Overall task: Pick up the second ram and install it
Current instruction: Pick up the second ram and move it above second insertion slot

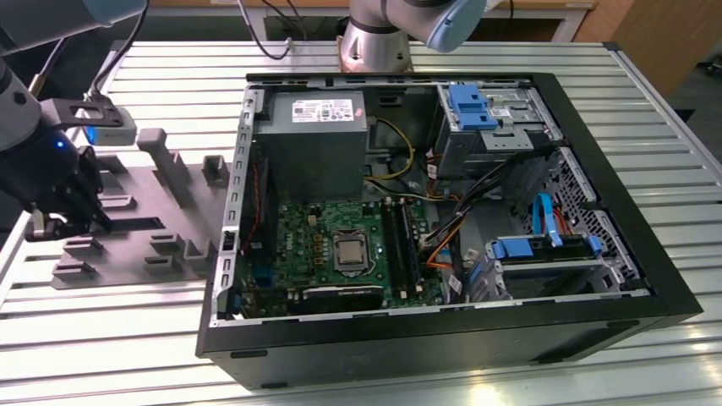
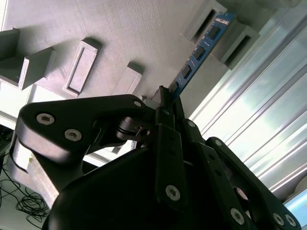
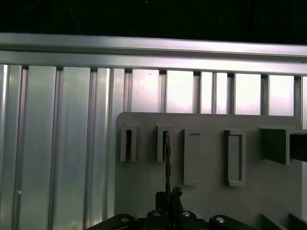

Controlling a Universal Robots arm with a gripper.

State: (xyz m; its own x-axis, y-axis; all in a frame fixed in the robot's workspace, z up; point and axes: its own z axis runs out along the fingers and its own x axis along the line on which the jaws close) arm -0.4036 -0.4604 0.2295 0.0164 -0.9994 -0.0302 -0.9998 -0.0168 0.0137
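The second ram (image 2: 199,52) is a thin blue-green board with dark chips. It runs from between my fingers to a grey holder slot (image 2: 225,33) on the fixture plate. Seen edge-on in the first wrist view, the ram (image 3: 166,163) is a thin dark line reaching a slot (image 3: 164,143). My gripper (image 2: 165,98) is shut on the stick's near end. In the exterior view the gripper (image 1: 68,222) hangs low over the grey fixture plate (image 1: 147,228), at the exterior view's left, apart from the open computer case (image 1: 451,321).
Inside the case lie the motherboard (image 1: 338,245) with long black memory slots (image 1: 397,241), a grey power supply (image 1: 310,144) and blue drive brackets (image 1: 542,249). Upright grey blocks (image 1: 164,161) stand on the fixture plate. The ribbed metal table (image 1: 101,338) surrounds everything.
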